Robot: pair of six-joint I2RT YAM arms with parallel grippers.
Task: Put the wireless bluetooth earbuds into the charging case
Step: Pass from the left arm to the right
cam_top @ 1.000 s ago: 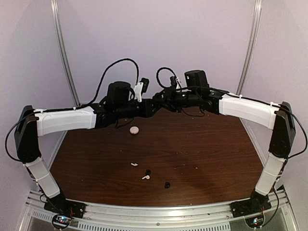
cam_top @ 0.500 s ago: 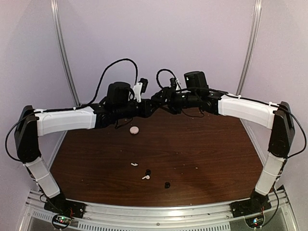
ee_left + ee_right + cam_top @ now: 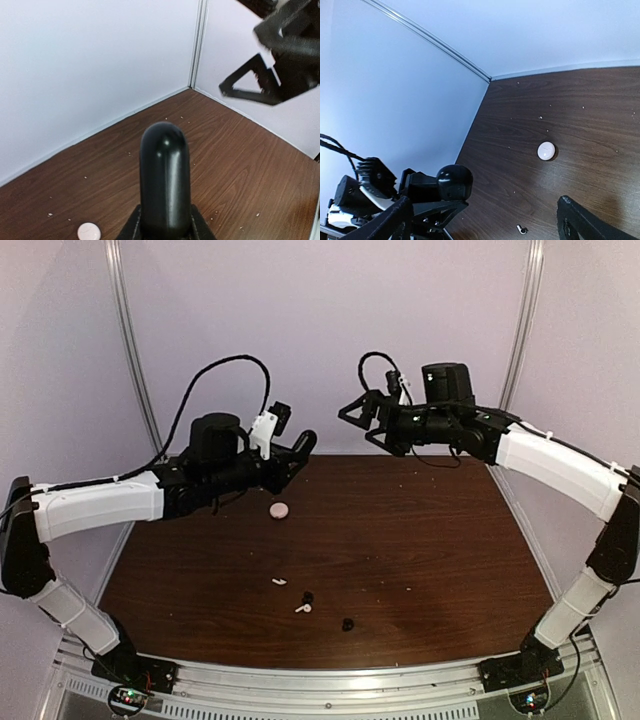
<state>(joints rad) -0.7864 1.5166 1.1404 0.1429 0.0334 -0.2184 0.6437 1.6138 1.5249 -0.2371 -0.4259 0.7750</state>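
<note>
the left gripper [image 3: 292,451] is raised over the far part of the table [image 3: 430,540], pinching the glossy black charging case [image 3: 164,175], whose rounded end sticks out past the fingers. the right gripper [image 3: 358,420] hangs opposite it, well apart, jaws spread wide and holding nothing. one black earbud [image 3: 307,597] lies near the table's front edge, just beside a white stemmed earbud [image 3: 302,608], and the other black earbud [image 3: 347,623] lies near them to the right.
</note>
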